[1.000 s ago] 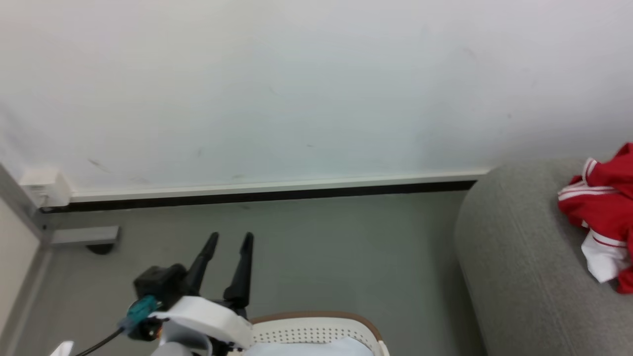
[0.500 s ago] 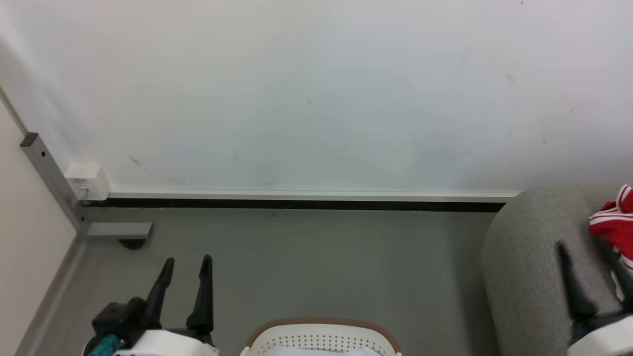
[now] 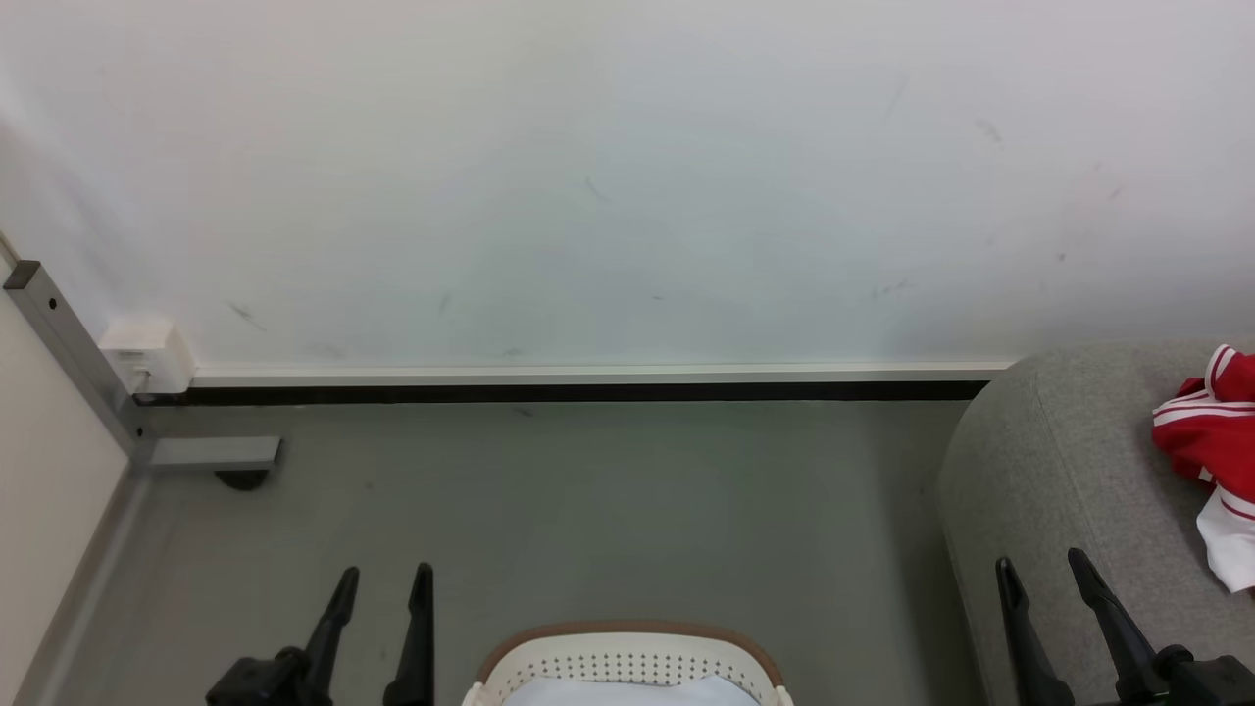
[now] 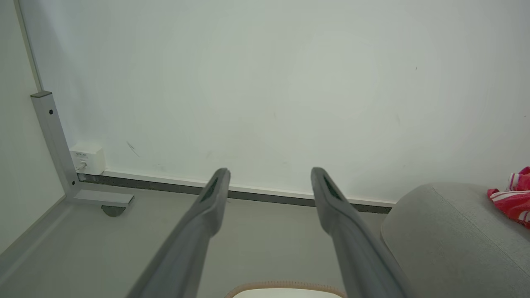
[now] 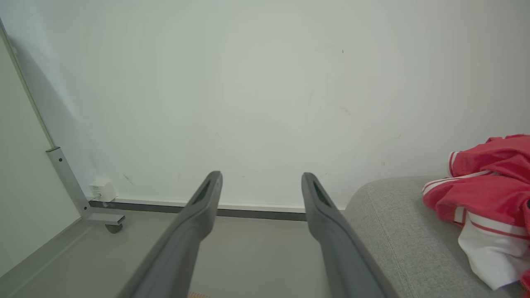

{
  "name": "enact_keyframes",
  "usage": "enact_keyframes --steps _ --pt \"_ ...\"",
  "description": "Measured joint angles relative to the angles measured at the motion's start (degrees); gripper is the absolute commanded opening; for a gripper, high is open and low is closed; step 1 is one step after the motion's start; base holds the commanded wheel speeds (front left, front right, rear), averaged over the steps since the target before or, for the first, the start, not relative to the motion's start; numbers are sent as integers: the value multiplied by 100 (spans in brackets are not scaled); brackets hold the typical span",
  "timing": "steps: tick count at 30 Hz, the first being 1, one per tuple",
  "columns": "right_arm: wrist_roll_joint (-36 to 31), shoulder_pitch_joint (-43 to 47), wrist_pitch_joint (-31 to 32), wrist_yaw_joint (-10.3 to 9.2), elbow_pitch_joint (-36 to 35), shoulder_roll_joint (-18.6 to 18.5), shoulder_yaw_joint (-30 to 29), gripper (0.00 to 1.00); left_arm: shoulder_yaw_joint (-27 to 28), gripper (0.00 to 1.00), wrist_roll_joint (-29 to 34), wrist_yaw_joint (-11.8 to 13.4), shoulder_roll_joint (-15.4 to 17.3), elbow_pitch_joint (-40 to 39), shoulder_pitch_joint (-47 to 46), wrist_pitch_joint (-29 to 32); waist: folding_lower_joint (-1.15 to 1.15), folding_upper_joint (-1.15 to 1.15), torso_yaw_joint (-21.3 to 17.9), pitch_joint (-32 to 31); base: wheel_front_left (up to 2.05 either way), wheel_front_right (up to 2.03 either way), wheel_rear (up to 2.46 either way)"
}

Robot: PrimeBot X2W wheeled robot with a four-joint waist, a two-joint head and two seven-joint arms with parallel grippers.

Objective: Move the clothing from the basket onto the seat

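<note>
The red clothing [image 3: 1211, 441] with white striped cuffs lies crumpled on the grey seat [image 3: 1059, 471] at the right edge; it also shows in the right wrist view [image 5: 488, 194] and the left wrist view [image 4: 513, 200]. The cream basket [image 3: 627, 659] with its tan rim pokes up at the bottom centre, a pale blue-white cloth [image 3: 627, 692] inside it. My left gripper [image 3: 384, 579] is open at the lower left, over the floor beside the basket. My right gripper [image 3: 1041, 564] is open at the lower right, over the seat's front, left of the clothing. Both hold nothing.
A white wall with a dark skirting strip [image 3: 559, 392] runs across the back. A grey metal frame leg with a castor [image 3: 211, 456] and a white socket box [image 3: 147, 355] stand at the left. Grey floor [image 3: 588, 510] lies between basket and wall.
The head view has shifted. My left gripper has dropped lower in the picture and my right gripper has come in at the lower right, drawn back from the clothing, which stays on the seat.
</note>
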Motion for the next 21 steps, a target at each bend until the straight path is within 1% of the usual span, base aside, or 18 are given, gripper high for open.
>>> enact_keyframes --steps 7,11,19,20,21 --pt "-47 -5 0 0 12 63 -42 100 172 100 185 -149 -98 74 -21 1 0 0 19 7 0 0 0" --pt "-47 -12 0 0 11 67 -87 100 219 100 216 -191 -112 115 -40 0 0 0 32 -3 0 0 0" --pt "-47 -18 -1 0 92 66 -84 100 188 100 210 -196 -116 192 -73 0 0 0 58 -13 0 0 0" --pt "-46 -17 -1 0 114 64 -70 0 174 0 207 -197 -118 202 -77 0 0 0 62 -13 0 0 0" --pt "-46 -15 -1 0 143 65 -48 0 162 0 200 -203 -119 224 -83 1 0 0 67 -12 0 0 0"
